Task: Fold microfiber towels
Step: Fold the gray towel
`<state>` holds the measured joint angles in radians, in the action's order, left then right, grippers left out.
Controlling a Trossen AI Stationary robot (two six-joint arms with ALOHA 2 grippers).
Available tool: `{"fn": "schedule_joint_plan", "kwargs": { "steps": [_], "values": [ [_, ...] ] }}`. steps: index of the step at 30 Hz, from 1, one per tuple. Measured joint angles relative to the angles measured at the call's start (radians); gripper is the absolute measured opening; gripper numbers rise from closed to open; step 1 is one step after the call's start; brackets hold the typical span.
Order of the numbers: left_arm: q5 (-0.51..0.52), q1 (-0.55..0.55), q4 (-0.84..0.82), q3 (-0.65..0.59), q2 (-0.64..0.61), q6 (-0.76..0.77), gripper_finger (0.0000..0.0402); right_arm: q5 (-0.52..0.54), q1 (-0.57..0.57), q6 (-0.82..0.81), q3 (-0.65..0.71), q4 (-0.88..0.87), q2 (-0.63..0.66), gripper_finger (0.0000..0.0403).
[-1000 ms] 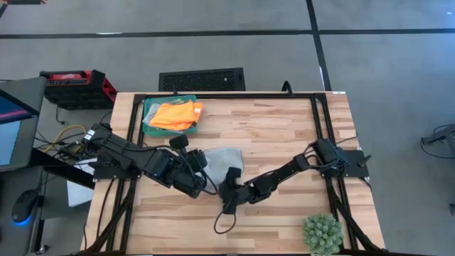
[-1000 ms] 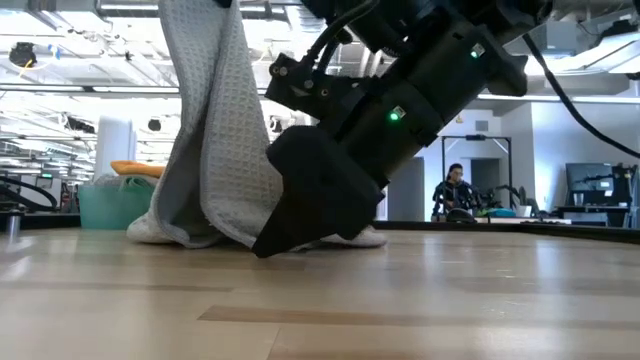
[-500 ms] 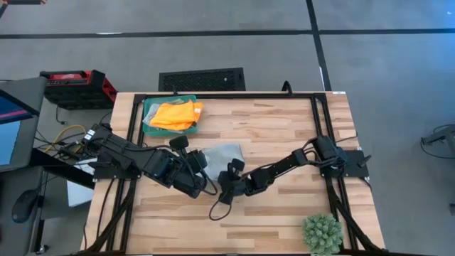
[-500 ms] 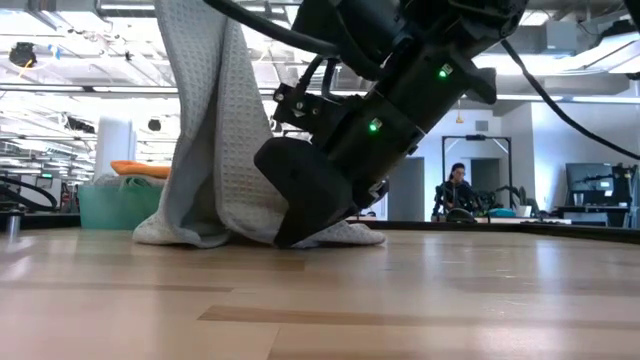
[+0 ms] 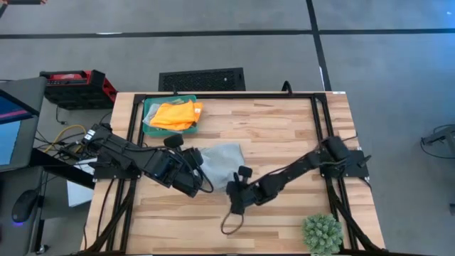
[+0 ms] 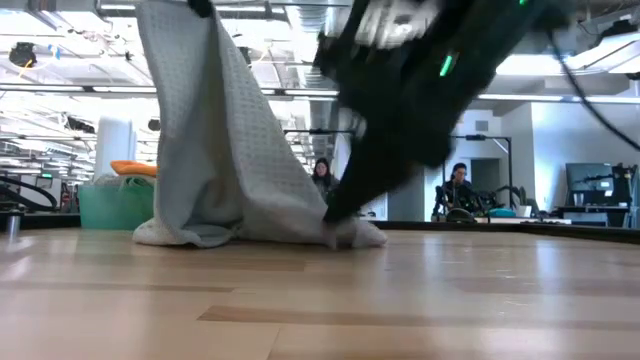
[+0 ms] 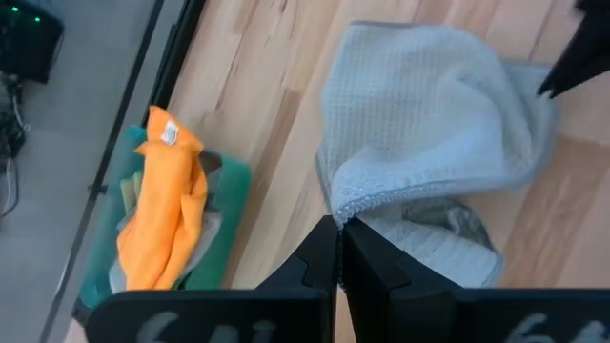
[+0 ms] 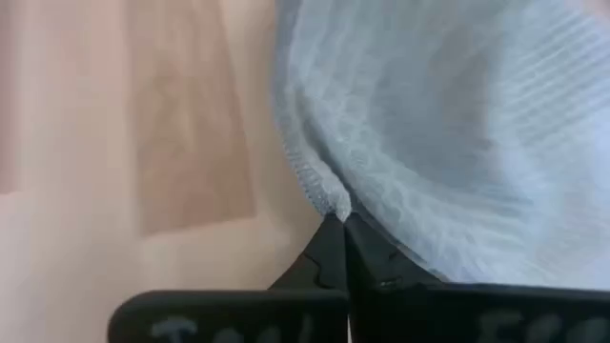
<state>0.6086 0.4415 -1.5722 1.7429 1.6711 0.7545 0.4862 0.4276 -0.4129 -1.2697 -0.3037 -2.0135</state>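
Grey towel (image 5: 219, 161) is pinched at two edges, by left hand (image 7: 338, 250) and right hand (image 8: 341, 229), mid-counter (image 5: 284, 128).

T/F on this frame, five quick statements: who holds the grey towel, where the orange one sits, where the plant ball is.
1. Both grippers are shut on the grey towel. True: the left gripper pinches one edge, the right gripper another.
2. The orange towel lies flat on the bare table. False: it sits bunched in the green tray at the table's far left corner.
3. The grey towel is lifted on the left arm's side. True: in the low view it hangs down to the table.
4. The plant ball sits in the tray. False: it is at the near right corner.
5. The grey towel is folded flat. False: it is bunched.
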Motion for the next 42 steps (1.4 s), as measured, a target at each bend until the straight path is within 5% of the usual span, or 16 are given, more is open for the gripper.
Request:
{"fn": "schedule_joint_plan", "kwargs": {
  "steps": [9,20,32,42],
  "values": [
    [0.013,0.000,0.018,-0.053,0.000,0.013,0.0000,0.203,0.095,-0.077,-0.004,-0.293,0.246,0.0003],
    [0.191,-0.061,0.084,-0.054,0.000,-0.047,0.0000,0.401,0.079,-0.391,-0.005,-0.811,0.458,0.0001],
    [0.298,-0.345,0.463,-0.053,0.000,-0.548,0.0000,0.522,-0.078,-0.609,-0.006,-1.253,0.624,0.0001],
    [0.295,-0.486,0.906,-0.014,0.000,-0.992,0.0000,0.675,-0.191,-0.505,-0.006,-1.268,0.814,0.0002]
  ]
}}
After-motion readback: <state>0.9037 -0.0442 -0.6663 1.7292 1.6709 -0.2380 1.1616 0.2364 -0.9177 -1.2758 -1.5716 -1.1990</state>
